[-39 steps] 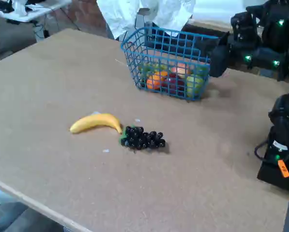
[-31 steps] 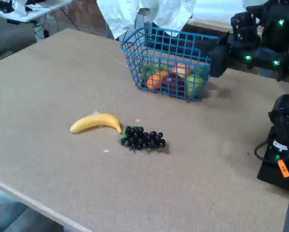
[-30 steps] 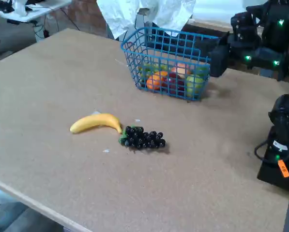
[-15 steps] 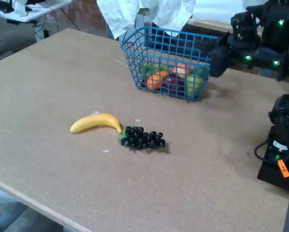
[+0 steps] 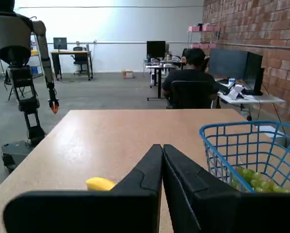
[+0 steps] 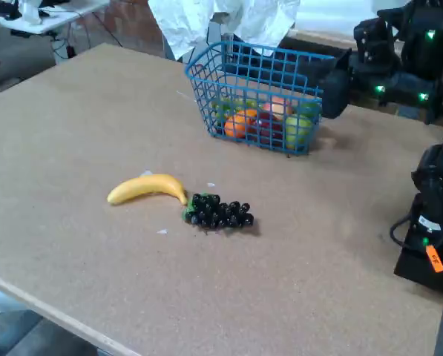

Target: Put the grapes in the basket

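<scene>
Nothing visibly changed from the earlier fixed-view frames: grapes (image 6: 218, 213), banana (image 6: 146, 188) and basket (image 6: 257, 95) in the same spots, arm (image 6: 388, 59) still parked beside the basket's right side.

Grapes: small elongated bunch of glossy black-purple berries, green stem end pointing left, lying flat near the middle of the tabletop (image 6: 73, 133), somewhat toward the front edge. Stem end just beside the banana's right tip; touching or not, cannot tell. Not seen in the wrist view.

Basket: blue wire mesh with flared sides, standing near the far edge of the tabletop, well apart from the grapes. Inside, orange, red and green fruit (image 6: 264, 120); green grapes (image 5: 254, 178) seen through the mesh in the wrist view.

Gripper (image 5: 162, 147): black fingers pressed together at the tips, holding nothing, raised near the far edge beside the basket.

Open tabletop between gripper and grapes. Second black device (image 6: 432, 222) at the right edge. In the wrist view, another robot arm (image 5: 21, 53) on a stand and a seated person (image 5: 190, 80) at a desk beyond the table.
</scene>
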`<move>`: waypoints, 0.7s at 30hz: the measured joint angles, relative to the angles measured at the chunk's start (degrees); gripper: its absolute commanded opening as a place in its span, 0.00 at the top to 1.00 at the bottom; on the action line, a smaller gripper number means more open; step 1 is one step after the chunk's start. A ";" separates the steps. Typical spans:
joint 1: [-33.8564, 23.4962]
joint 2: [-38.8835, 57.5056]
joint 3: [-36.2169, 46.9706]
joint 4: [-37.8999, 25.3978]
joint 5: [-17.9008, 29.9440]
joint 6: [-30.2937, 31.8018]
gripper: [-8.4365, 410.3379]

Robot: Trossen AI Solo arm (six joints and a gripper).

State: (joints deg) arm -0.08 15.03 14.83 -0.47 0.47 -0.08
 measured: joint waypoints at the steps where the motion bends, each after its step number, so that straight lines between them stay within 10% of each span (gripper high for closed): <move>1: -0.02 0.00 0.00 0.00 0.00 0.00 0.98; 21: -0.04 8.55 6.95 -0.81 0.74 -0.04 0.98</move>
State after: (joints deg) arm -0.12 23.57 21.78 -1.28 1.21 -0.12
